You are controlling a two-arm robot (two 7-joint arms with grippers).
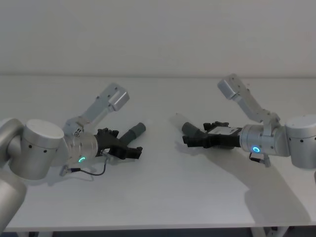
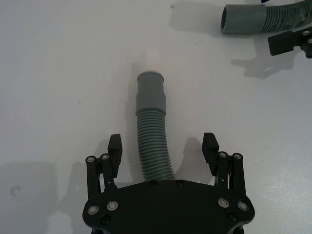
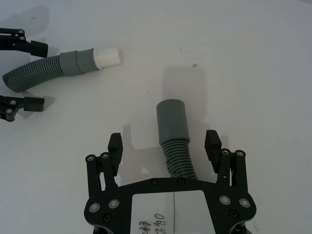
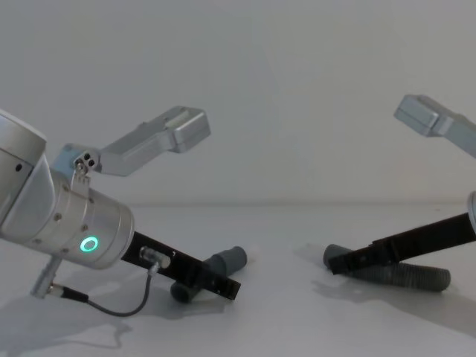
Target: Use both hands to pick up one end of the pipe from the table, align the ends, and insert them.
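Left black parallel-jaw gripper [image 2: 162, 144] spread, straddling the short dark grey ribbed hose piece [image 2: 152, 124] on the white table [image 1: 158, 197]; right black gripper [image 3: 164, 141] spread astride the other grey ribbed hose [image 3: 173, 136]. Each hose runs straight out between its jaws, cuffs [image 2: 151, 90] facing, well apart. Rear lengths hidden beneath each gripper.

Grey ribbed pipe [image 2: 151, 105], black left tool [image 2: 162, 142], black right tool [image 3: 164, 140], white table [image 2: 58, 73]

The short hose piece [image 1: 136, 131] lies left on the table [image 1: 158, 197], the longer piece [image 1: 190, 129] right.
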